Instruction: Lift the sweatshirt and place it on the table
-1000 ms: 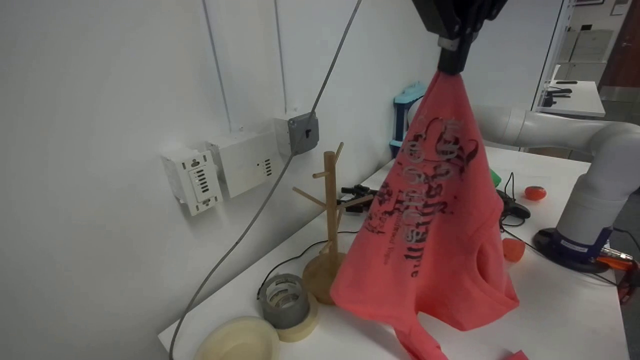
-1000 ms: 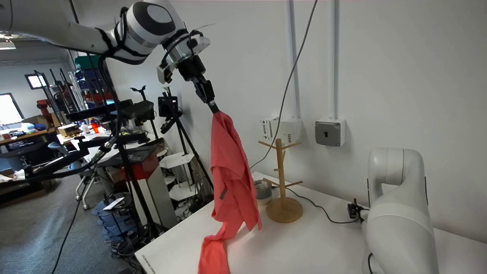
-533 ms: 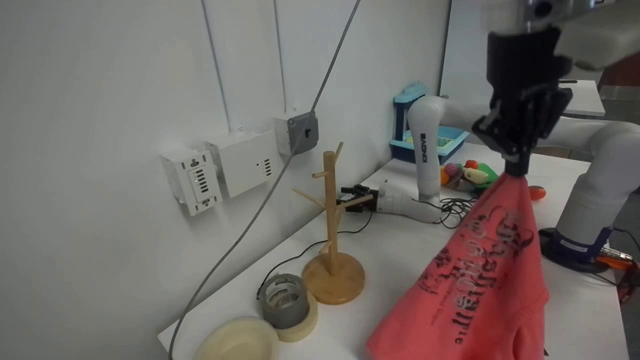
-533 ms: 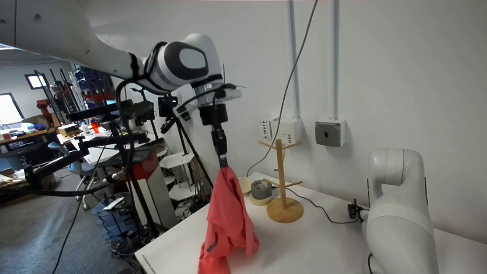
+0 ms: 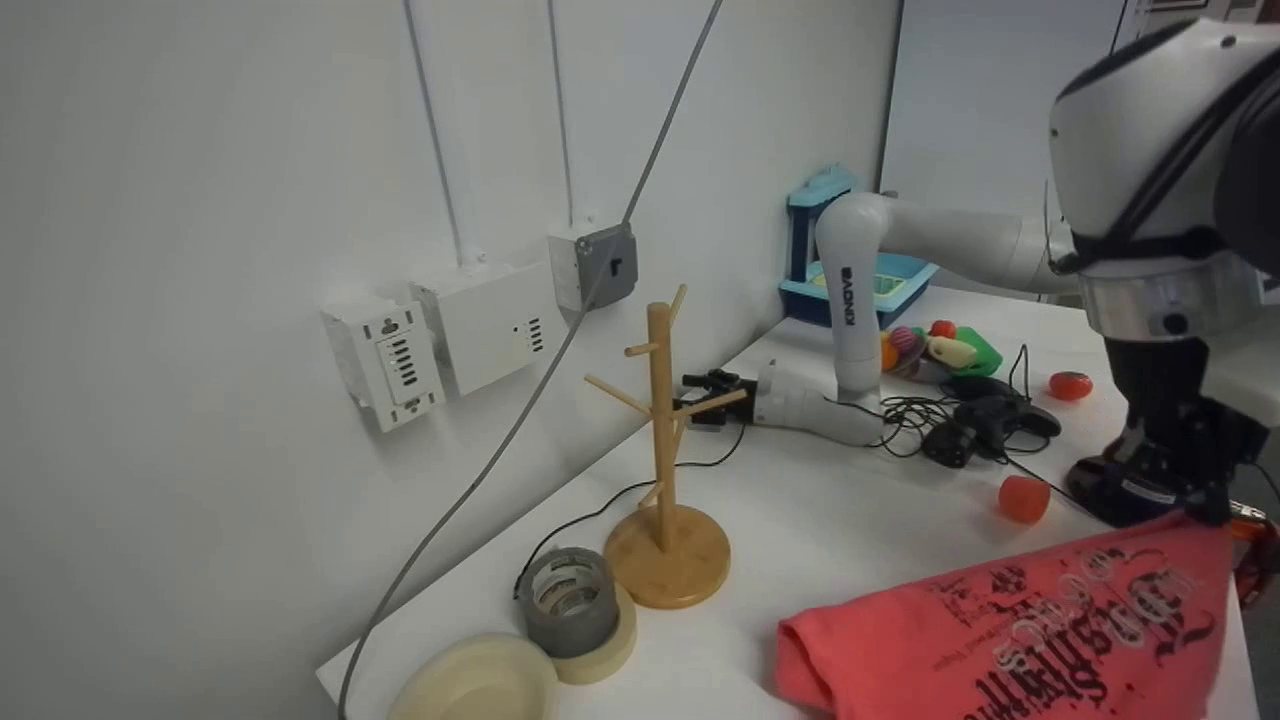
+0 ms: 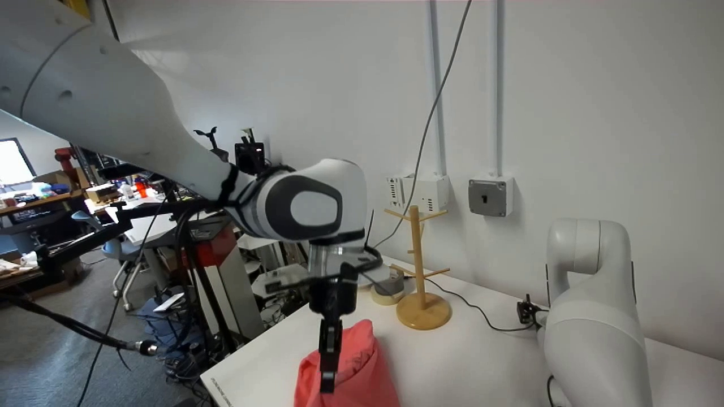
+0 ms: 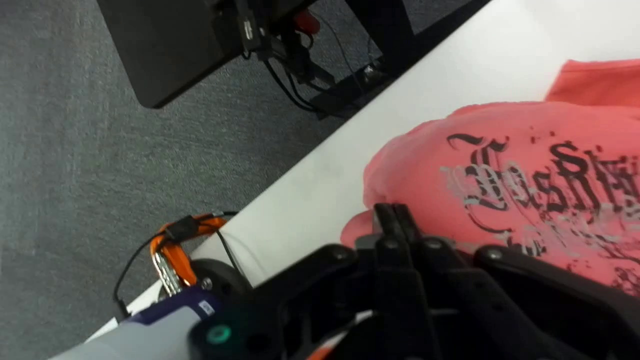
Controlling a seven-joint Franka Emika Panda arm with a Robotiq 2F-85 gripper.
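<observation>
The coral-pink sweatshirt (image 5: 1020, 640) with black and grey lettering lies sloping over the white table (image 5: 850, 540). It shows also in an exterior view (image 6: 365, 373) and, with the lettering up, in the wrist view (image 7: 530, 175). My gripper (image 5: 1212, 508) is low over the table at the base of the grey-white arm and is shut on an edge of the cloth. In the wrist view the fingertips (image 7: 391, 207) are together with fabric bunched at them. In an exterior view the gripper (image 6: 327, 387) stands in front of the sweatshirt. Part of the sweatshirt is cut off by the frames.
A wooden peg stand (image 5: 665, 540) stands by the wall, beside tape rolls (image 5: 572, 600) and a cream bowl (image 5: 480, 680). A Kinova arm (image 5: 850, 290), a game controller (image 5: 990, 425) and an orange cup (image 5: 1023, 498) are behind. The table edge (image 7: 280, 182) is near the gripper.
My gripper has come down from high up and moved toward the table edge, still holding the cloth. The sweatshirt, which was hanging, now slopes low and rests on the table.
</observation>
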